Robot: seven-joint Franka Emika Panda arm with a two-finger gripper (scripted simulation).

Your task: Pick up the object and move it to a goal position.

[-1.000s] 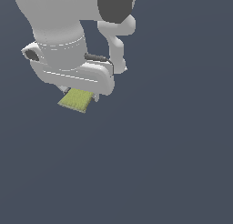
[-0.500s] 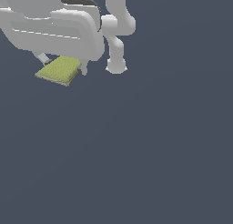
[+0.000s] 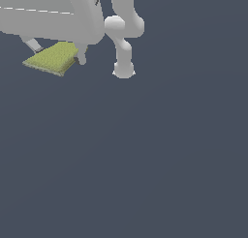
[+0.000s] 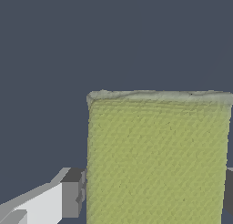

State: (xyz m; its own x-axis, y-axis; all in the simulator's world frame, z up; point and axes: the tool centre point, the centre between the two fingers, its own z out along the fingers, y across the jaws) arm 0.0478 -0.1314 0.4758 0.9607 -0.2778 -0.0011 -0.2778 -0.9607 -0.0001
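In the exterior view you saw the white gripper (image 3: pixel 55 51) at the upper part of the exterior view's left, its bulky housing cut off by the picture's edge. Beneath the housing hung the yellow-green block (image 3: pixel 52 58) — flat, speckled like a sponge, tilted so that one corner pointed toward the exterior view's left. One finger (image 3: pixel 81 55) stood against the block's side nearer the middle of the view; the other (image 3: pixel 32 44) showed only as a grey stub at the opposite side. Just beside the gripper, toward the exterior view's right, you saw the arm's white jointed link (image 3: pixel 123 43) ending in a rounded cap.

In the wrist view the block (image 4: pixel 157 157) filled much of the picture, its far edge paler than its face. A grey pad (image 4: pixel 73 193) touched one long side and a second pad (image 4: pixel 229 191) met the other — the jaws were clamped on the block. All around lay the plain dark grey background (image 3: pixel 160 155), and the pictures did not show you whether the block touched it.
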